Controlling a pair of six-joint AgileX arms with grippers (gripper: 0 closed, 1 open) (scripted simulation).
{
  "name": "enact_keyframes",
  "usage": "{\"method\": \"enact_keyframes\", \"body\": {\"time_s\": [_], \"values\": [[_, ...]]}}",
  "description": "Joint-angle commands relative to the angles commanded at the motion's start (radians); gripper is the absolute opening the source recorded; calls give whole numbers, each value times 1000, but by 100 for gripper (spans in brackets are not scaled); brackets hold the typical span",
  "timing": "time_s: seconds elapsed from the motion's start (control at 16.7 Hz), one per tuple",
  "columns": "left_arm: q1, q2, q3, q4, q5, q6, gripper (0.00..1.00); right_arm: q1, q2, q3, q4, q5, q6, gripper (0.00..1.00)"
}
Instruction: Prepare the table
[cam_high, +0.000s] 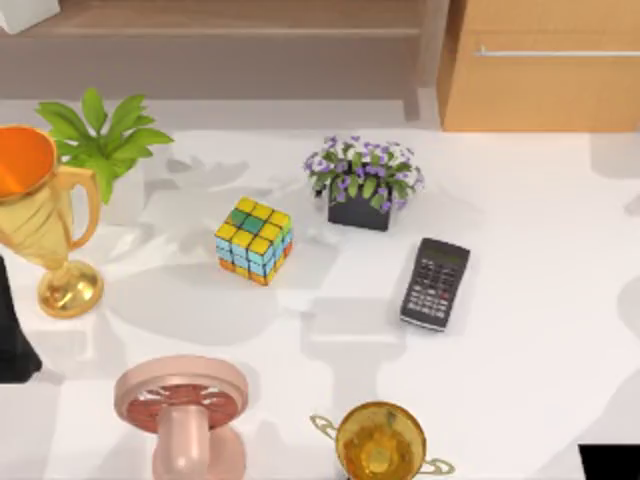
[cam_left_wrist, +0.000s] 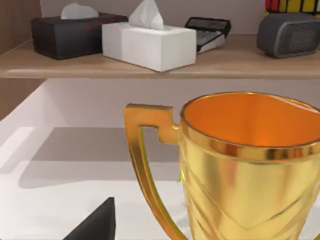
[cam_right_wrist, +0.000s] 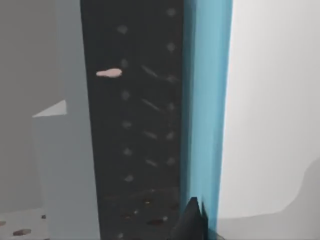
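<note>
The white table (cam_high: 540, 330) spans the top view. A tall gold trophy (cam_high: 45, 220) with an orange inside stands at its left edge. It looms close in the left wrist view as the trophy (cam_left_wrist: 250, 165). My left arm (cam_high: 12, 335) is a dark shape just in front of it at the left edge. My left gripper is open, and one black fingertip (cam_left_wrist: 97, 222) shows apart from the trophy's handle. My right arm (cam_high: 610, 462) sits at the bottom right corner, its gripper (cam_right_wrist: 192, 222) before a dark panel with a blue edge.
On the table are a green plant (cam_high: 100, 135), a colour cube (cam_high: 254, 240), a purple flower pot (cam_high: 362, 185), a black calculator (cam_high: 436, 283), a pink stand (cam_high: 182, 405) and a second gold trophy (cam_high: 380, 440). A wooden shelf (cam_left_wrist: 150, 65) holds tissue boxes behind. A drawer unit (cam_high: 545, 65) stands at the back right.
</note>
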Motion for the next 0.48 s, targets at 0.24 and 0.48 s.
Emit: {"method": "enact_keyframes", "body": {"time_s": [0.24, 0.48], "values": [[0, 0, 0, 0, 0, 0, 100, 0, 0, 0, 0, 0, 0, 8], [0, 0, 0, 0, 0, 0, 100, 0, 0, 0, 0, 0, 0, 38]]}}
